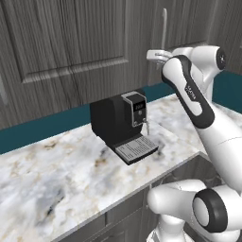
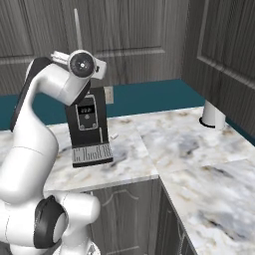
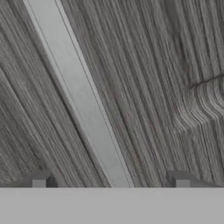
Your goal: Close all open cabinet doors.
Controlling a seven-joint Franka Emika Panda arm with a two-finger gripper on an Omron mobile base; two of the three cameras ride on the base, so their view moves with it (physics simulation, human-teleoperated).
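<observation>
The cabinet doors [image 1: 71, 42] before me are tall dark grey wood-grain panels with recessed frames, one [image 3: 166, 87] close ahead of my fingers with its slim silver bar handle [image 3: 83, 105] slanting from eleven o'clock to six, another [image 2: 224, 45] standing at three o'clock.

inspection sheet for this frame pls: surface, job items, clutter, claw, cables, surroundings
Surface: marble counter, L-shaped, runs round a corner.
Job's things: grey cabinet door close ahead of the claw, its silver handle between the fingertips; another door stands at the right, whether open or shut cannot be told.
Clutter: black coffee machine by the wall; white cylinder in the far corner.
Claw: claw open, holding nothing.
Cables: nothing seen.
Surroundings: teal backsplash; base cabinets below.
</observation>
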